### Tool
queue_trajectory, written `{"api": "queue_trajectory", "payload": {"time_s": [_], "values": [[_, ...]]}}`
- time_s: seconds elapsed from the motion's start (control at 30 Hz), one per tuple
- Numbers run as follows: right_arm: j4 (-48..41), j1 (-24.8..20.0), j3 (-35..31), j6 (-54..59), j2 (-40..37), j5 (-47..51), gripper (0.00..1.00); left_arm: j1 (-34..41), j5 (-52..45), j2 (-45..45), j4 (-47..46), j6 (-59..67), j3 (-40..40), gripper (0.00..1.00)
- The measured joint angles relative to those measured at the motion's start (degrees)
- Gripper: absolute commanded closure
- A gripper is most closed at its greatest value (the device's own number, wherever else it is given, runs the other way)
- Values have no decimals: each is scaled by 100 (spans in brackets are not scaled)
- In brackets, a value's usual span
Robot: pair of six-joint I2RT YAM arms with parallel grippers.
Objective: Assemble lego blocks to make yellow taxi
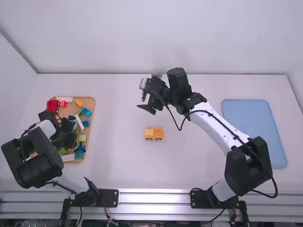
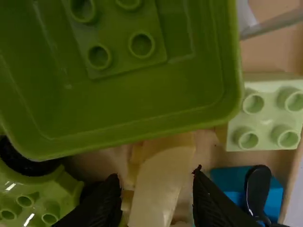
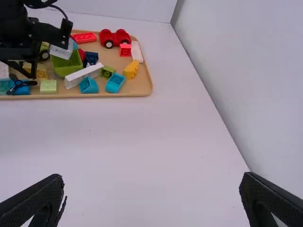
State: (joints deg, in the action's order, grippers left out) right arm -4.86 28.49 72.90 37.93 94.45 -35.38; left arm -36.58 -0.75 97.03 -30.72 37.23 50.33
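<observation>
One yellow curved block (image 2: 163, 175) is being noted between the fingers of the left gripper (image 2: 155, 173), at the lower middle of the left wrist view; these fingers are standing partly open, with a gap beside the block, so no grasp is being recorded. The right gripper (image 3: 153, 176) is being logged as wide open and empty, its two fingers showing at the lower left and lower right of its own wrist view. A yellow wheeled assembly (image 1: 154, 134), presumably the taxi base, is being observed on the table just below the centre of the high view. A pick from the wooden tray (image 1: 90, 100) at the left is being inferred. Slippage is being anticipated if the rounded face is being squeezed off-centre. Snagging is also being considered: the green bin (image 2: 142, 101) is being seen very near the block, and its rim could be struck during lifting. At joining, misaligned studs are being flagged, since the base could be rolled away on its wheels if left unbraced.
</observation>
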Motion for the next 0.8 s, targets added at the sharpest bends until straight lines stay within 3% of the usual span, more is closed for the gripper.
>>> {"api": "queue_trajectory", "payload": {"time_s": [0.4,0.47,0.53,0.6,0.8], "values": [[-2,0,0,-4,0,181,1,0,-2,74,-4,-20,0,68],[-2,0,0,-7,0,199,1,2,39,74,0,-52,0,76],[-2,0,0,-4,0,199,1,11,96,74,24,-85,0,72],[0,0,0,-4,0,208,1,11,151,74,57,-129,0,62],[-9,0,0,0,0,214,1,11,129,74,168,-151,0,60]]}}
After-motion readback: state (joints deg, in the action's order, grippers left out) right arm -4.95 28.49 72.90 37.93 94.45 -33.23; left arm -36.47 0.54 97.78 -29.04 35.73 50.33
